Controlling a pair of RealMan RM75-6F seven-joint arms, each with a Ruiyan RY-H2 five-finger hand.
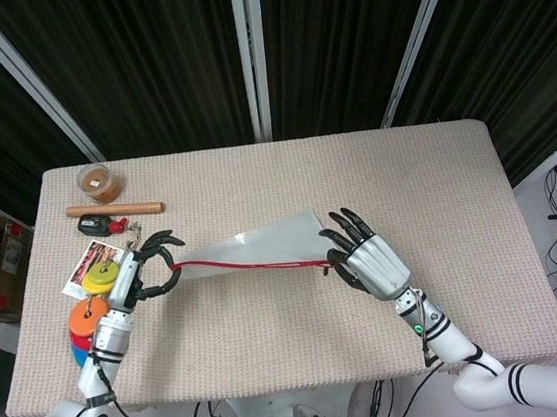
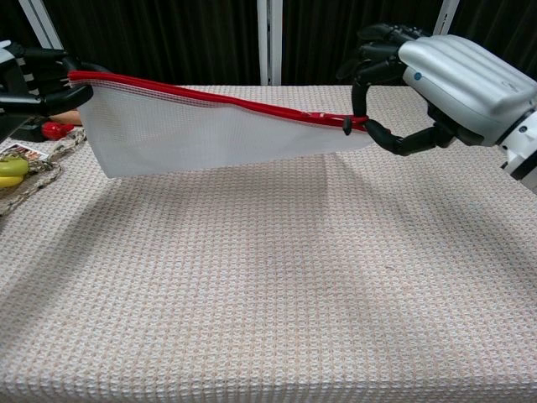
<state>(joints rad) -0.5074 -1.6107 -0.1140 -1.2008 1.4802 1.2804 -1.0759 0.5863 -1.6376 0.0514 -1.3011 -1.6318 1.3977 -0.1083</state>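
A white mesh pouch (image 1: 263, 245) (image 2: 201, 134) with a red zipper edge hangs stretched in the air above the table. My left hand (image 1: 143, 271) (image 2: 38, 80) grips its left end at the red edge. My right hand (image 1: 367, 264) (image 2: 436, 84) pinches the zipper pull (image 2: 346, 124) at the pouch's right end, its other fingers spread. The red zipper line (image 1: 250, 266) runs nearly straight between the two hands. The pouch's lower side hangs free above the cloth.
A woven beige cloth (image 1: 428, 191) covers the table. At the left edge lie stacked coloured discs (image 1: 93, 325), a yellow disc on a card (image 1: 100, 277), a wooden stick (image 1: 115, 209), a small black-and-red tool (image 1: 102, 225) and a cup (image 1: 98, 182).
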